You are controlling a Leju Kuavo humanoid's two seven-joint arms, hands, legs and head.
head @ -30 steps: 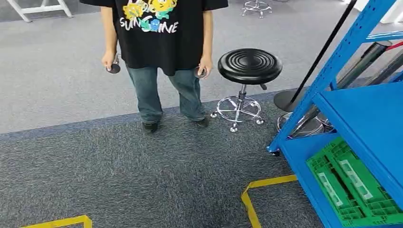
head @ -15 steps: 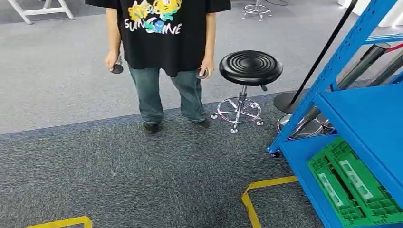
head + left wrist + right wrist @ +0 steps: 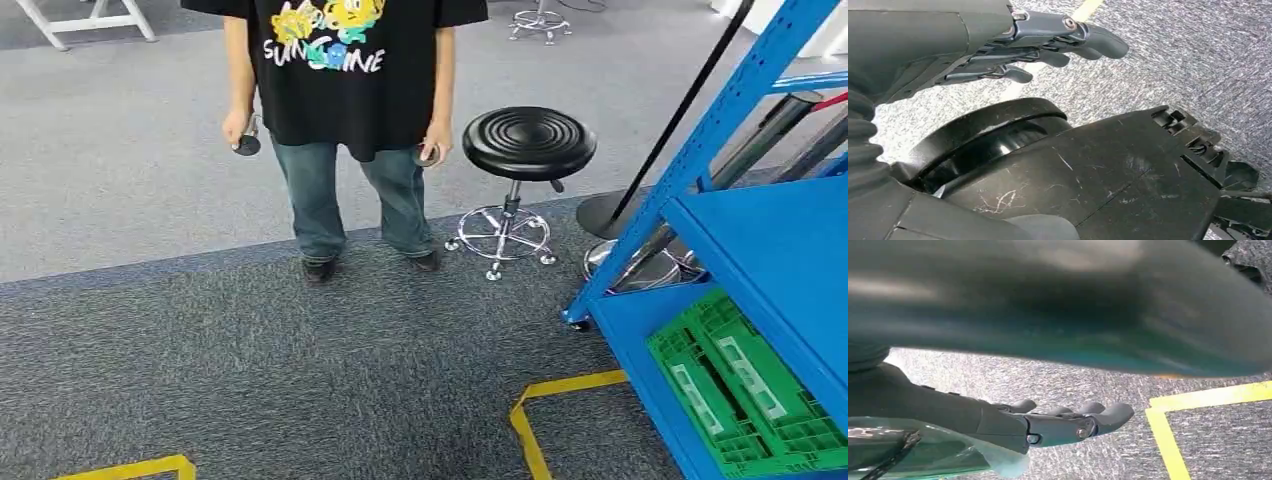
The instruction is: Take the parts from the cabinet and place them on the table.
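Note:
The blue metal cabinet (image 3: 780,250) stands at the right edge of the head view. On its lower shelf lie green plastic crates (image 3: 745,395); I cannot make out any parts in them. My left hand (image 3: 1048,42) hangs at my side over the grey carpet, fingers stretched out and apart, holding nothing. My right hand (image 3: 1068,422) hangs the same way above the carpet, fingers extended and empty, near a strip of yellow tape (image 3: 1168,440).
A person (image 3: 345,110) in a black T-shirt and jeans stands ahead, a small dark object in each hand. A black round stool (image 3: 527,142) stands beside them. Black poles on round bases (image 3: 680,110) lean by the cabinet. Yellow floor tape (image 3: 545,410) marks the carpet.
The whole picture has shifted slightly, so the camera has moved a little. The person, stool and cabinet keep their places relative to each other.

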